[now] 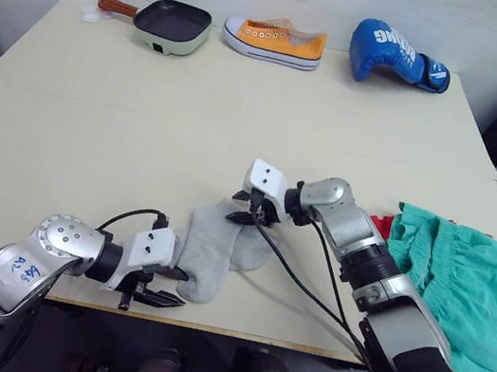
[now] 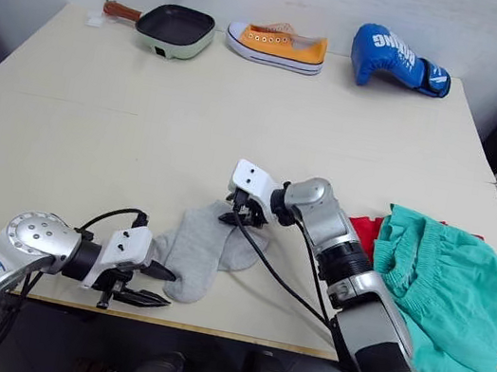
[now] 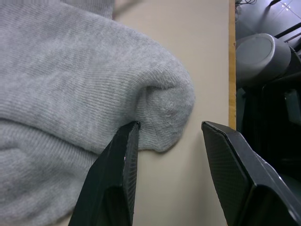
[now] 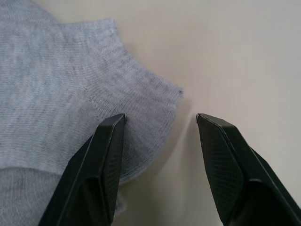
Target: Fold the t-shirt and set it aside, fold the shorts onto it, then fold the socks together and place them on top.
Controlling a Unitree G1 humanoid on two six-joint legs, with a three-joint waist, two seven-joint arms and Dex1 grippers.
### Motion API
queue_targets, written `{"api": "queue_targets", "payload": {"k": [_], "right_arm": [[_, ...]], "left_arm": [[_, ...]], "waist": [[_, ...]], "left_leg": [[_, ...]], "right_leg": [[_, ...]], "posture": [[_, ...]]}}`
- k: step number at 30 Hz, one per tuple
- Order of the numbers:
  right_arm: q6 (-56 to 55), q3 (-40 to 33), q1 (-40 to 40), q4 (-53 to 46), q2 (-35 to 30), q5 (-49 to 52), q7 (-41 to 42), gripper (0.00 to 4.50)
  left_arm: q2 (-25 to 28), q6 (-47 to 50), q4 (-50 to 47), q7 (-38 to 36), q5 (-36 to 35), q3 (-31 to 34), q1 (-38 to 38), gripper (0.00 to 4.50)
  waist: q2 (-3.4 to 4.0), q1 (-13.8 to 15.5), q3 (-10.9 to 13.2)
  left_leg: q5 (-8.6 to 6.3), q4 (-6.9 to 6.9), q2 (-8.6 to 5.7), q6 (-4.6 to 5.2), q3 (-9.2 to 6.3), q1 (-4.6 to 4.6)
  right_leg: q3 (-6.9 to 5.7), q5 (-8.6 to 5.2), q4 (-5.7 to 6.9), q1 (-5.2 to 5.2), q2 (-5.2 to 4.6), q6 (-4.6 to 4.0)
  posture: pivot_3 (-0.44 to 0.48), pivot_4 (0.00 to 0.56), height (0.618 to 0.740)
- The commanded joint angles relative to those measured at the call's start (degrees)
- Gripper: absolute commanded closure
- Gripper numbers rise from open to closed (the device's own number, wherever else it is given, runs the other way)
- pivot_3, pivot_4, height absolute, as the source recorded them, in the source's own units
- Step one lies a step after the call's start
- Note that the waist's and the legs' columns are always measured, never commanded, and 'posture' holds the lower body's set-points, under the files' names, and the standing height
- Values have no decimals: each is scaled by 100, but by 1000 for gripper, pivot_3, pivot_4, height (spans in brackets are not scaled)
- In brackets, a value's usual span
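The shorts (image 1: 458,281) lie folded over the red t-shirt (image 1: 381,224) at the surface's (image 1: 143,129) right, leaving the grey socks (image 1: 217,253) overlapped near the front edge. The left claw (image 1: 159,286) brackets the toe end, jaws apart; the right claw (image 1: 248,213), also apart, reaches low to the cuff corner. Each should pinch both layers before folding.

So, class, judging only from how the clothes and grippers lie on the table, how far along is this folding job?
Done, it seems: the shorts lie on the t-shirt at the table's right edge. In hand: the socks lie overlapped near the front edge, the open left gripper at one end and the open right gripper at the other, neither gripping. Left: folding the socks together and placing them on the pile.
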Motion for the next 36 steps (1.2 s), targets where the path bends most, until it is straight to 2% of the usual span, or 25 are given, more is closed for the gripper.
{"api": "queue_targets", "payload": {"k": [1, 5, 12, 15, 18, 21, 24, 27, 29, 31, 36], "right_arm": [[-51, -83, -32, -60, 75, -11, 36, 2988], [104, -172, -10, -121, 115, 64, 54, 4471], [645, -533, 30, -517, -16, 332, 81, 4493], [1321, -835, 271, -1453, -314, 639, 125, 4493], [2296, -1183, 722, -2793, -709, 1089, 97, 4493], [3104, -1594, 1329, -4024, -1073, 1498, -142, 4493], [3446, -1859, 1911, -4793, -1272, 1670, -510, 4493], [3656, -2041, 2369, -5297, -1286, 1818, -894, 4493], [3732, -2092, 2629, -5509, -1205, 1867, -1200, 4493], [3593, -1999, 2858, -5631, -1207, 1808, -1414, 4493], [3247, -1790, 3328, -5718, -1187, 1614, -1882, 4493]], "left_arm": [[-61, 52, 167, 75, 178, -188, 102, 3158], [-99, 107, 119, 62, 113, -207, 137, 4486], [-102, 186, -25, -78, -190, -19, 261, 4499], [76, 396, -277, -390, -818, 553, 345, 4499], [482, 588, -348, -846, -1325, 1108, 262, 4499], [1082, 414, 12, -1478, -1330, 1307, -6, 4499], [1355, -120, 753, -1900, -859, 991, -612, 4499], [1248, -913, 1638, -2189, -57, 334, -1426, 4499], [1013, -1543, 2248, -2298, 530, -120, -1971, 4499], [739, -1853, 2722, -2401, 825, -400, -2414, 4499], [187, -1885, 3196, -2705, 1026, -737, -3066, 4499]], "waist": [[0, -1, 0], [0, -29, 0], [0, -30, 0], [1, -28, 0], [1, -8, 0], [1, -3, 1], [2, 15, 1], [2, 22, 1], [2, 44, 1], [2, 41, 1], [1, 57, 1]], "left_leg": [[0, 0, 0, 1, 0, 3], [-2, -1, 0, 3, 0, 4], [-2, -4, 1, 2, 0, 4], [-2, -10, 3, 2, 0, 0], [-2, -8, 6, 2, -15, -20], [-2, -7, 3, 2, -21, -18], [-3, -9, -1, 3, -20, -17], [-5, -8, -5, 7, -18, -16], [-6, -8, -6, 12, -16, -17], [-6, -7, -4, 11, -10, -17], [-4, -1, -1, 12, -10, -38]], "right_leg": [[0, 0, 0, 3, 0, 0], [1, 0, 0, 5, 0, 0], [1, 0, -1, 5, 0, 0], [0, 0, 3, 2, 0, 0], [-7, 0, 2, -9, 1, 0], [-6, 0, -15, -7, 1, 0], [-6, 0, -17, -6, 1, 0], [-5, 0, -15, -6, 3, 0], [-5, 0, -13, -6, 7, 0], [-2, 0, -12, -8, 13, 0], [-5, 2, 0, -19, 16, 3]], "posture": [[0, 150, 740], [0, 150, 740], [0, 150, 740], [0, 150, 740], [0, 150, 740], [0, 150, 740], [0, 150, 740], [0, 150, 740], [0, 150, 740], [0, 150, 740], [0, 150, 740]]}}
